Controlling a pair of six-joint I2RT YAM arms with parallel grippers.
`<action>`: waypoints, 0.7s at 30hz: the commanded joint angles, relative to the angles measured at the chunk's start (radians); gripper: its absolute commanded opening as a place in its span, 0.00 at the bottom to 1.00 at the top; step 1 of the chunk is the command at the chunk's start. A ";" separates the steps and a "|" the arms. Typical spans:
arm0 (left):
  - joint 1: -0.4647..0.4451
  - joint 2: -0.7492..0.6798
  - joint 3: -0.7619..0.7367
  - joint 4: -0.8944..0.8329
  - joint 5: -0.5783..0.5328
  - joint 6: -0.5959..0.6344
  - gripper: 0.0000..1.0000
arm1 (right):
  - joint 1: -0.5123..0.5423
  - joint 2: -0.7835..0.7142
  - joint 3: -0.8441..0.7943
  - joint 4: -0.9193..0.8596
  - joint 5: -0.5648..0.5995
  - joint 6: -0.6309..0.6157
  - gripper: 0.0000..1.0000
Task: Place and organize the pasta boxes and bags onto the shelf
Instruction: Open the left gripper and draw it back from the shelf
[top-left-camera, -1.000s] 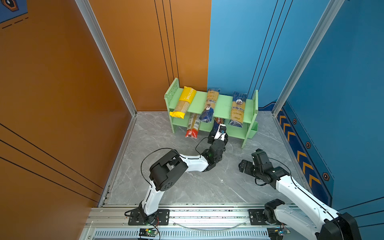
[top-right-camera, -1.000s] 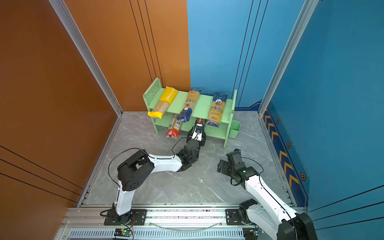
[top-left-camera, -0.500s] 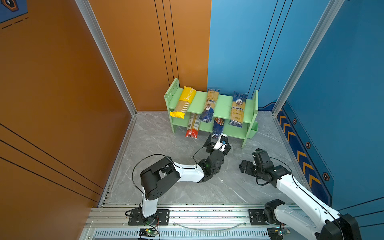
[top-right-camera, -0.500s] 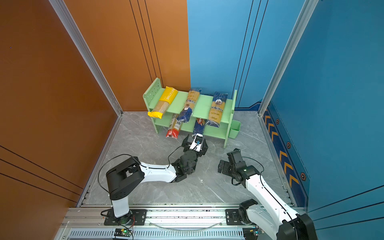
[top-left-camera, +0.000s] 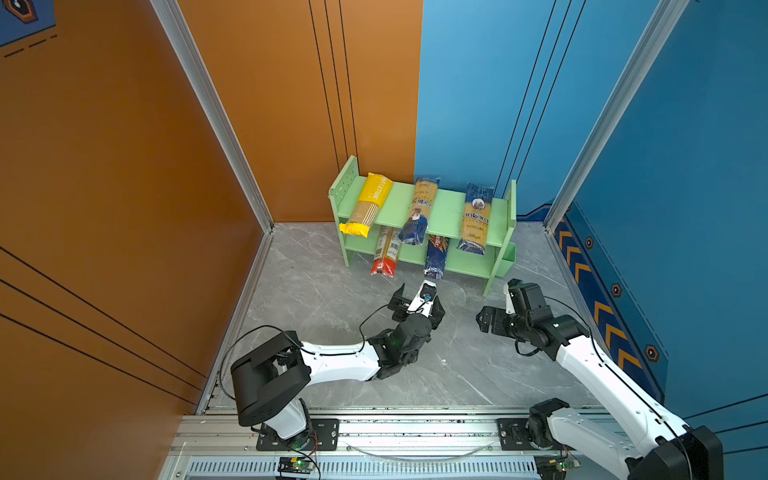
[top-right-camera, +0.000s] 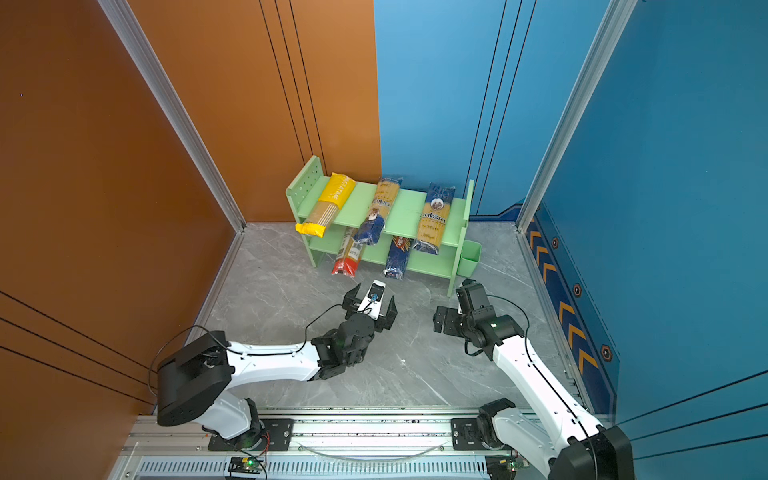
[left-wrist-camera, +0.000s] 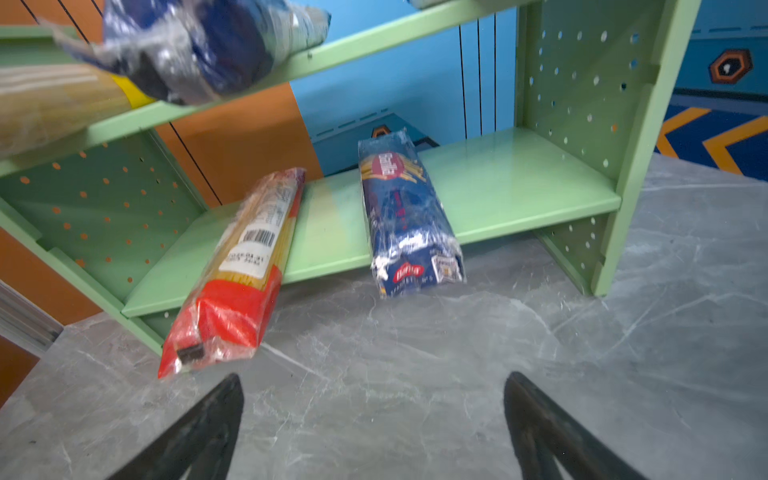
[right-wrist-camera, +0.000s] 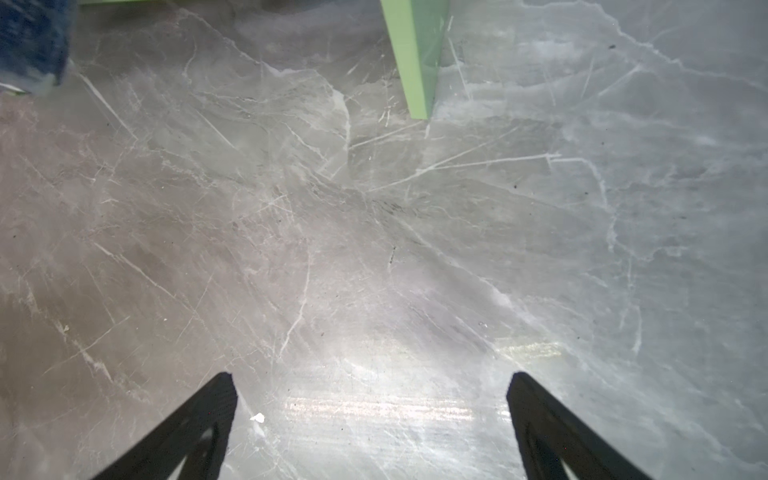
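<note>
Pulled back from the Barilla spaghetti pack (left-wrist-camera: 405, 216), the left gripper (left-wrist-camera: 374, 376), spread wide and empty, should keep retreating straight, clear of the pack's end overhanging the shelf (left-wrist-camera: 519, 183).

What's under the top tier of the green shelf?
On the lower tier lie two packs: the red-ended pack and the Barilla pack, both poking out past its front edge. In both top views the top tier covers their far ends.

In both top views the far ends of the red-ended pack (top-left-camera: 384, 258) and the Barilla pack (top-left-camera: 436, 258) are hidden beneath the shelf's (top-left-camera: 446, 212) upper tier.
</note>
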 joint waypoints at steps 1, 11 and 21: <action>-0.005 -0.063 -0.037 -0.156 0.052 -0.050 0.98 | -0.008 0.029 0.053 -0.061 -0.047 -0.088 1.00; 0.128 -0.311 -0.104 -0.432 0.210 -0.067 0.98 | -0.056 0.036 0.103 -0.059 -0.070 -0.197 1.00; 0.386 -0.577 -0.239 -0.424 0.364 -0.014 0.98 | -0.174 0.025 0.096 -0.013 -0.111 -0.193 1.00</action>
